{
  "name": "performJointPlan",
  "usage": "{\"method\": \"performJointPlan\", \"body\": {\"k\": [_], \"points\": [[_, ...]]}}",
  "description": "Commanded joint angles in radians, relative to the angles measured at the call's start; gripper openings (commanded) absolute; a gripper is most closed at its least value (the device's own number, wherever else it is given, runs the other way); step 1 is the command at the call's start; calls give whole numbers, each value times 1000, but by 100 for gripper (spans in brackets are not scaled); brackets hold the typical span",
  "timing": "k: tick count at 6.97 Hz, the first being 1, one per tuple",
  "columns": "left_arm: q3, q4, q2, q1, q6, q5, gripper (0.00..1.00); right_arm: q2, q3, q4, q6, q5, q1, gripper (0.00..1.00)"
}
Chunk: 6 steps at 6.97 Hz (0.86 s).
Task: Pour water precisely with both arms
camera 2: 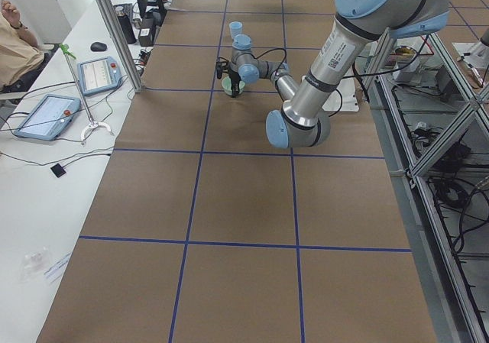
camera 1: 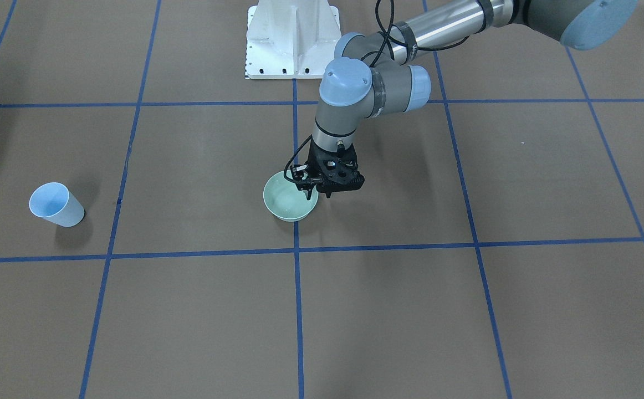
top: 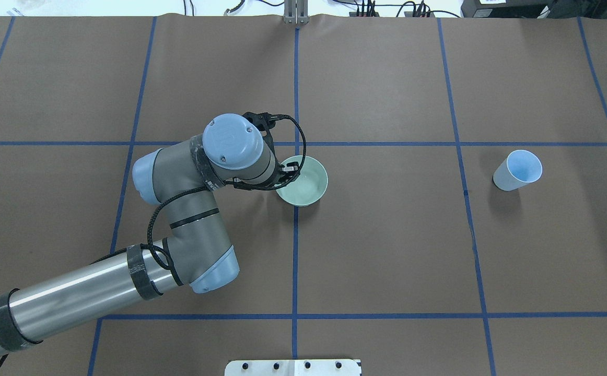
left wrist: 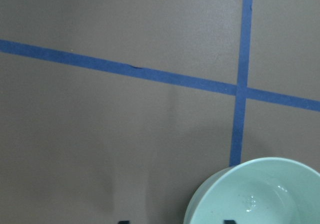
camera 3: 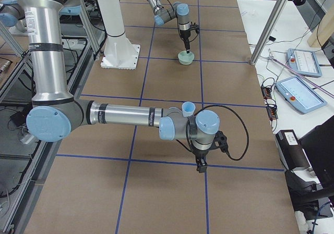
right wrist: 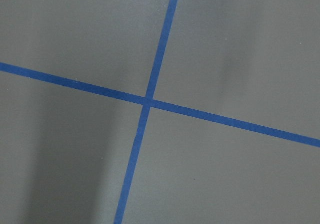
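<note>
A pale green bowl (camera 1: 289, 204) stands near the table's middle, also seen from overhead (top: 310, 181). My left gripper (camera 1: 320, 194) is open and hangs straight down at the bowl's rim, one finger inside and one outside. In the left wrist view the bowl (left wrist: 260, 194) shows faint white glints of light (left wrist: 250, 201) at its bottom. A light-blue cup (camera 1: 56, 205) stands alone far off on my right side (top: 517, 169). My right gripper (camera 3: 201, 163) shows in the exterior right view and at the top edge of the left view, high over bare table; I cannot tell whether it is open or shut.
The white pedestal base (camera 1: 291, 39) stands at the robot's edge of the table. Blue tape lines (right wrist: 150, 102) cross the brown table cover. An operator (camera 2: 15, 41) and tablets (camera 2: 47, 115) are at a side bench beyond the table.
</note>
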Motion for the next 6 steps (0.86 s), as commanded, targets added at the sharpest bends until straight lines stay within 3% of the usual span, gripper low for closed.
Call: {"method": "performJointPlan", "body": {"k": [1,3,5,6], "points": [[-8,0,-4,5,10,-1,0,-1,1,2,0,0,0,100],[-36,3,-9,-13,46,-9,0,-1,-1,2,0,0,0,100],[-94,29,31,-99,178,-111,0,-1,-9,2,0,0,0,100],[-134,28,107,-157,256,-181,0,-1,-10,2,2,0,0,100]]}}
